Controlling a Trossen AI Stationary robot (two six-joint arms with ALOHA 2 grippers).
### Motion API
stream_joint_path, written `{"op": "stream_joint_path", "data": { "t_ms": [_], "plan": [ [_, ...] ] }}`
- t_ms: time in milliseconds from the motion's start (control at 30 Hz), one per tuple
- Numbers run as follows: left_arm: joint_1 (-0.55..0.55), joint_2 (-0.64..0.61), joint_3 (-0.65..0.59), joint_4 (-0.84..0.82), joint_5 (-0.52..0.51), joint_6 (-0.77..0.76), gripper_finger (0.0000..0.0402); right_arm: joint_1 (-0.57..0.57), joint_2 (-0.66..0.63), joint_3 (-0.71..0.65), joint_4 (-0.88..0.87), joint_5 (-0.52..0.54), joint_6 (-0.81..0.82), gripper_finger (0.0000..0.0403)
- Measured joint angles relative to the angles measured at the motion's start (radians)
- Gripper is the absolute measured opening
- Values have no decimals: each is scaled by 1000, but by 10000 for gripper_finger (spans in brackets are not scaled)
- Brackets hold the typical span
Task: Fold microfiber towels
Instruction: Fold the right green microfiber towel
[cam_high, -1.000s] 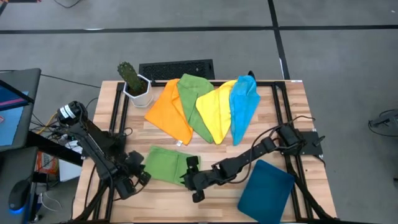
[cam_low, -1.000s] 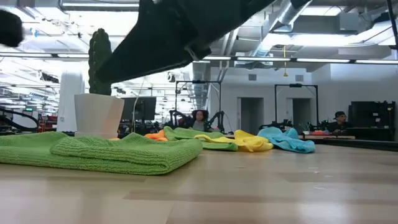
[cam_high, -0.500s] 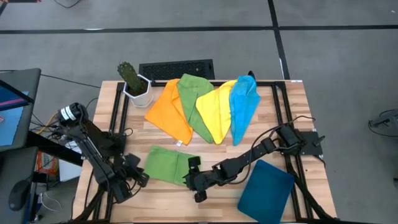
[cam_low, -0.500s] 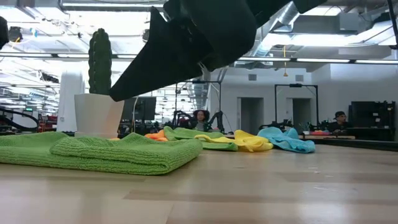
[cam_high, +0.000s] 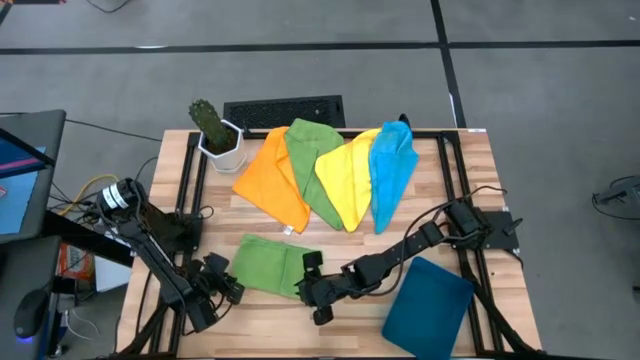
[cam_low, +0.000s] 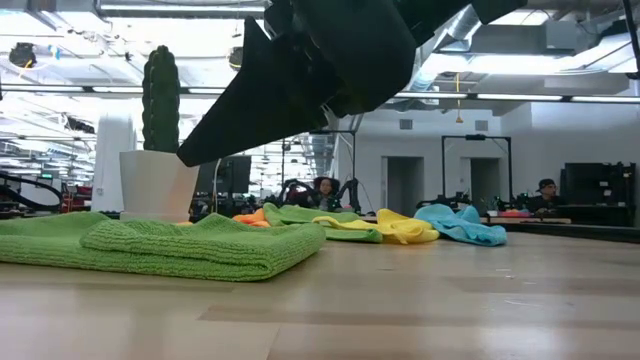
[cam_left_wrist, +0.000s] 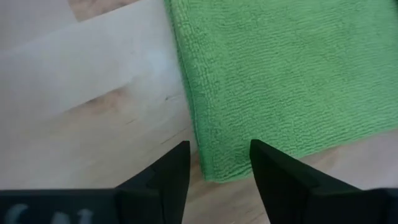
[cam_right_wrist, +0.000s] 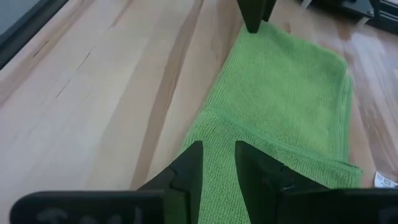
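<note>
Two dark arms work over a folded green towel (cam_high: 268, 266) lying flat near the front edge of a wooden table (cam_high: 470, 170). The left gripper (cam_left_wrist: 217, 163) hovers at the towel's left corner, its fingers (cam_left_wrist: 171, 171) spread apart with nothing between them, the tips just above the corner of the cloth and the bare wood beside it. The right gripper (cam_right_wrist: 217, 158) sits at the towel's right end, its fingers (cam_right_wrist: 189, 165) parted by a narrow gap and poised over the folded edge; whether they touch the cloth cannot be told. In the low view the towel lies in neat stacked layers on the left, a dark arm looming over it.

Four more towels fan out unfolded across the back half of the table, each overlapping the next: an orange towel (cam_high: 270, 178), a second green towel (cam_high: 312, 160), a yellow towel (cam_high: 350, 178) and a blue towel (cam_high: 392, 165). A potted cactus (cam_high: 213, 128) in a white pot stands at the back left corner, just beside the orange towel. A dark teal tray (cam_high: 428, 305) rests at the front right corner, near the right arm. Beyond the table, the low view takes in a large lit room, where a person (cam_low: 322, 188) sits far off
</note>
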Motion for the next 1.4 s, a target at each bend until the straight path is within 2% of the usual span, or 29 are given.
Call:
{"op": "stream_joint_path", "data": {
  "t_ms": [167, 233, 400, 533, 600, 833, 1133, 1400],
  "plan": [
    [5, 1, -1, 2, 13, 0, 160, 0, 0, 0, 0, 0, 0, 118],
    [9, 6, -21, 53, 32, 12, 150, 0, 0, 0, 0, 1, 0, 118],
    [8, -6, -89, 149, 7, 23, 92, 0, 0, 0, 26, 1, 0, 118],
    [3, -28, -60, 73, 11, -25, 29, 0, 16, 3, 95, 1, 2, 118],
    [6, -57, -53, 41, -28, -21, 9, 0, 24, -1, 111, -1, 1, 118],
    [29, -81, -51, 44, -51, 30, 6, -14, 114, 7, 321, -4, -15, 98],
    [52, -79, -51, 53, -80, 96, 4, -51, 170, 4, 389, -38, -11, 63],
    [52, -79, -50, 52, -80, 107, 4, -81, 246, 2, 459, -104, 62, 56]
  ]
}}
